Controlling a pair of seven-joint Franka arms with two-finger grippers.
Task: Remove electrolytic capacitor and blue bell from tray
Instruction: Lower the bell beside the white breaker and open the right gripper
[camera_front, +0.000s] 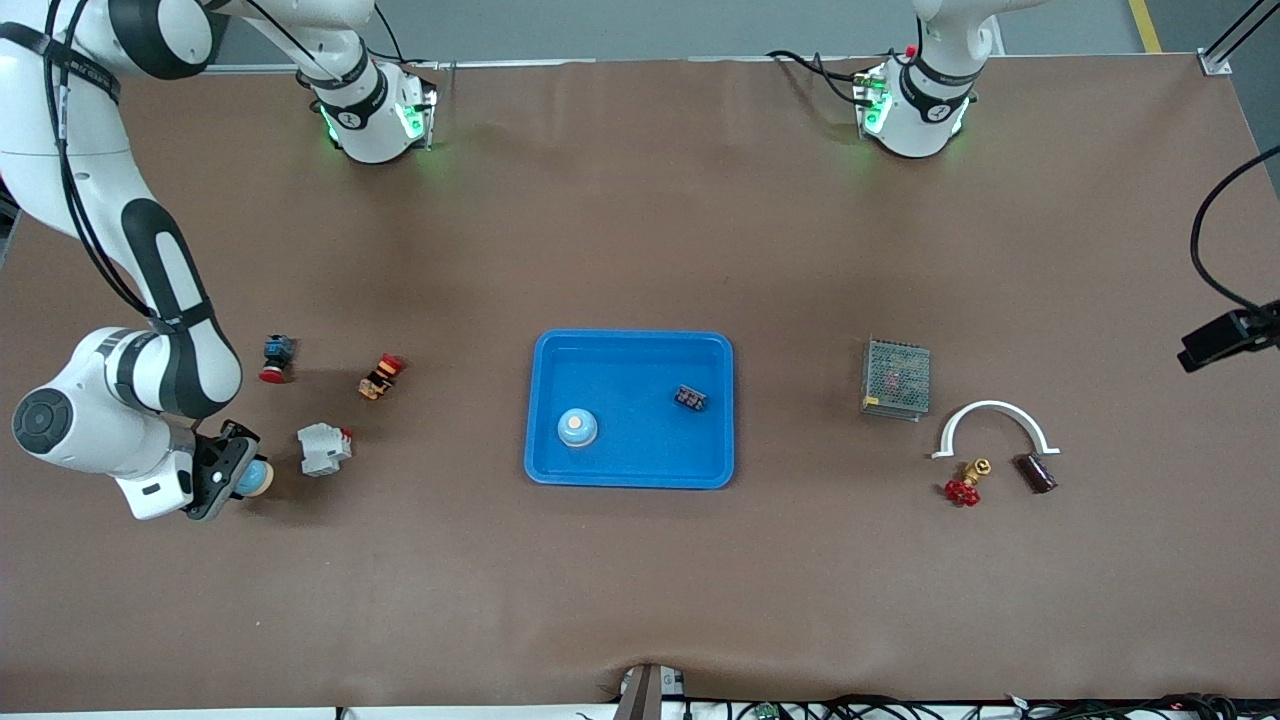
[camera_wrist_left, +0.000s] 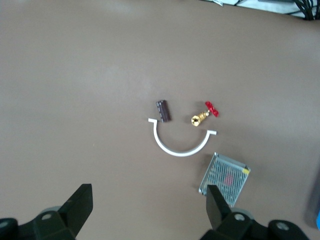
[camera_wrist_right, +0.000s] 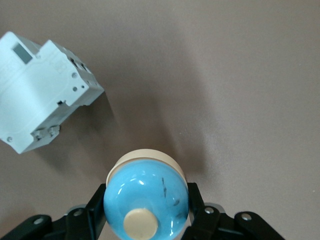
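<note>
My right gripper is shut on a blue bell with a cream base and button, low at the right arm's end of the table. The right wrist view shows the bell held between the black fingers. A dark brown capacitor lies on the table at the left arm's end, beside a red-handled brass valve. My left gripper hangs open and empty high over that end. In its wrist view the capacitor lies well below. The left gripper is at the right edge of the front view.
A blue tray in the middle holds a second blue bell and a small black part. A white breaker sits beside the held bell, with two pushbuttons nearby. A white arc and mesh power supply flank the capacitor.
</note>
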